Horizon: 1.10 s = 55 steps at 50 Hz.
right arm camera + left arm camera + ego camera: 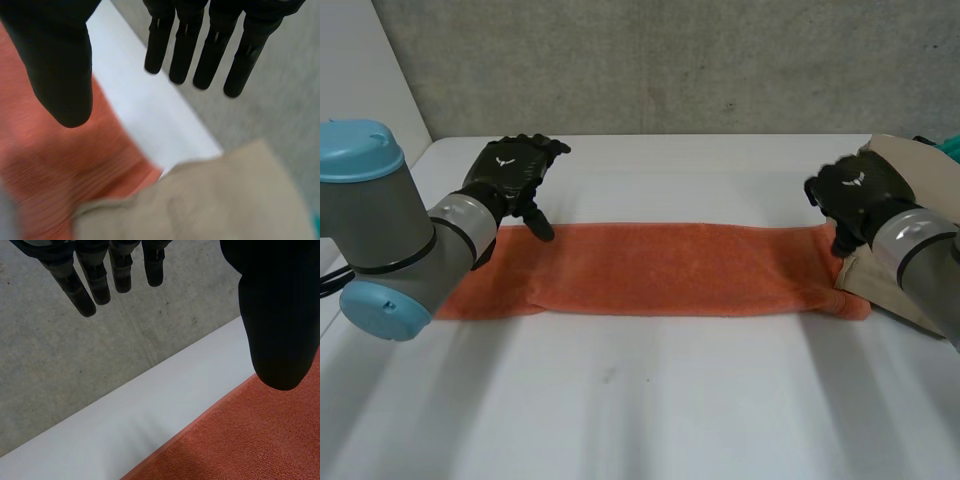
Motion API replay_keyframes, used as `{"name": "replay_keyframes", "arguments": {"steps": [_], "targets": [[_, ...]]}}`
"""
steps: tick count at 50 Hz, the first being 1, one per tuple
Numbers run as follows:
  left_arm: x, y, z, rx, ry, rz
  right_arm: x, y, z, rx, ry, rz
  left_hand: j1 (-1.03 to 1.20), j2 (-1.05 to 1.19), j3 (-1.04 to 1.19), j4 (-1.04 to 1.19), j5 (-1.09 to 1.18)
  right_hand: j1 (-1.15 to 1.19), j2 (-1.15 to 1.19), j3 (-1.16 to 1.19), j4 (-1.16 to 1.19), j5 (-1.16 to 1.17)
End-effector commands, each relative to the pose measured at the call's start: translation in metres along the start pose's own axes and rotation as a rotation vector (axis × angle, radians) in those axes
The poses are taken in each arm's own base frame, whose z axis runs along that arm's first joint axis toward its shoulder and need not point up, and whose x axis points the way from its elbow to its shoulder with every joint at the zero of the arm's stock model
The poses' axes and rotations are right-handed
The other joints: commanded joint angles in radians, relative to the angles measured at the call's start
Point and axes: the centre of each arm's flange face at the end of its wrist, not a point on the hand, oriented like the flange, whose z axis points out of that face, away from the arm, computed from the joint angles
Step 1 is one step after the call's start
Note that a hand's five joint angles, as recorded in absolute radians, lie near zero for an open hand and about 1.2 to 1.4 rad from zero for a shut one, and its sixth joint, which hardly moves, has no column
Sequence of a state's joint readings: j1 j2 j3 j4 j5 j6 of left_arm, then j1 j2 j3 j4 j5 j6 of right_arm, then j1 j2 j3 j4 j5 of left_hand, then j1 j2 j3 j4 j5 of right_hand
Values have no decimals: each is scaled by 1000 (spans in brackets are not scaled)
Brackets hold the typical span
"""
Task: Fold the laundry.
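The long orange terry towel (pixel 660 268), folded into a strip, lay across the middle of the white table (pixel 640 400), running side to side. The left hand (pixel 510 175) sat over the strip's far edge near its left end, fingers straight and holding nothing. The right hand (pixel 855 195) was at the right end, also empty, right by a crumpled beige cloth (pixel 902 158) at the table's right edge.

Bright, even, soft light; faint streaks across the white table (pixel 650 420).
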State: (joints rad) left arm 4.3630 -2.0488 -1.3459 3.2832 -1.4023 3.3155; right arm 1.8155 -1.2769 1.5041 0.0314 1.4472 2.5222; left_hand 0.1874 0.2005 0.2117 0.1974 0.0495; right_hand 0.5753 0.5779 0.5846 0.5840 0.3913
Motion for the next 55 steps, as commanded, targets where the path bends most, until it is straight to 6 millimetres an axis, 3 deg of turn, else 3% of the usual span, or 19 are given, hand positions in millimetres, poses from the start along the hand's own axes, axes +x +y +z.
{"name": "replay_keyframes", "arguments": {"steps": [1,12,23,26,27,30,33,40,43,46,50,51,54,55], "targets": [[-1,-1,-1,2,-3,-2,-12,31,-12,-270,-82,239,-13,-26,-37,-23,-49,-78,-80,-87,-86,-68],[3,1,-1,-3,6,1,-23,80,16,-224,-62,267,-13,-26,-37,-23,-49,-101,-104,-111,-110,-92],[5,1,-2,-2,10,2,-26,97,34,-186,3,175,-13,-26,-37,-23,-49,-19,-22,-29,-28,-10],[6,1,-2,-3,14,2,-23,101,39,-178,50,155,-13,-26,-37,-23,-49,361,358,352,352,371],[7,1,-2,0,14,2,-21,102,41,-177,72,150,-13,-26,-37,-23,-49,807,805,798,799,817],[8,1,-2,7,16,4,-16,103,41,-179,93,138,-13,-26,-37,-23,-49,821,818,812,812,830],[8,1,-2,8,16,4,0,104,40,-188,134,119,-13,-26,-37,-23,-49,821,818,812,812,830],[8,-4,-4,23,17,3,73,120,48,-220,304,-15,-13,-26,-37,-23,-49,821,818,812,812,830],[8,-5,-4,25,18,4,92,120,51,-227,342,-70,-13,-26,-37,-23,-49,821,818,812,812,830],[8,-6,-4,28,16,3,86,108,57,-203,317,-108,-13,-26,-37,-23,-49,821,818,812,812,830],[4,-12,-5,43,6,5,62,71,60,-101,268,-142,-13,-26,-37,-23,-49,821,818,812,812,830],[1,-16,-5,55,-4,6,50,51,60,-32,251,-157,-13,-26,-37,-23,-49,821,818,812,812,830],[-8,-25,-7,76,-26,6,25,13,57,118,212,-193,-13,-26,-37,-23,-49,821,818,812,812,830],[-15,-32,-10,95,-40,7,5,-12,52,235,178,-220,-13,-26,-37,-23,-49,821,818,812,812,830]]}}
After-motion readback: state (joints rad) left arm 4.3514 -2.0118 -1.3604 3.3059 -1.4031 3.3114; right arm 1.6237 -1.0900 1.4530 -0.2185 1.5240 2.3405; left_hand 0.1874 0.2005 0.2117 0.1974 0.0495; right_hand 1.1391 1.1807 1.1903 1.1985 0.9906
